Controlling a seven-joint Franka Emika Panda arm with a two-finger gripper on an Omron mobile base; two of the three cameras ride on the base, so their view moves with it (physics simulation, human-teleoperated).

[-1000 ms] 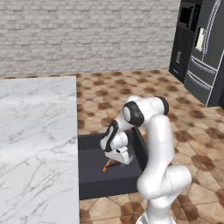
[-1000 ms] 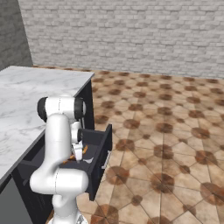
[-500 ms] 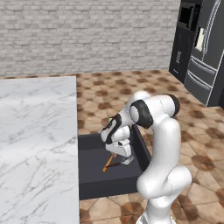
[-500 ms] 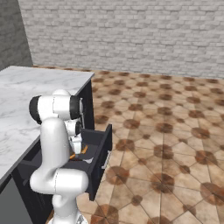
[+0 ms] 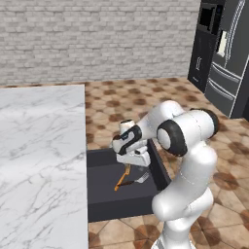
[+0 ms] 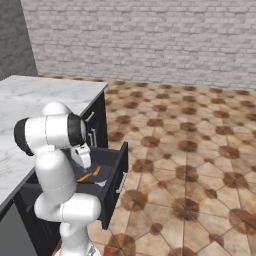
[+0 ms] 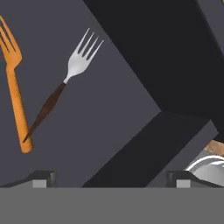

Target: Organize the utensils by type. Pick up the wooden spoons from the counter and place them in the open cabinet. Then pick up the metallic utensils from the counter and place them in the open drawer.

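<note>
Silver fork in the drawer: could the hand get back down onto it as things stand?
Probably yes. The silver fork lies flat in the open drawer, its handle end touching the orange fork. The hand hovers just above, open, with nothing between.

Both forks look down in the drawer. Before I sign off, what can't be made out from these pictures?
- Orange fork: hand view's top-left edge cuts its prongs.
- Silver fork: whether its handle end touches or overlaps the orange fork is unclear.
- Open drawer: in the left base view the gripper hides part of it; in the right base view the arm does.
</note>
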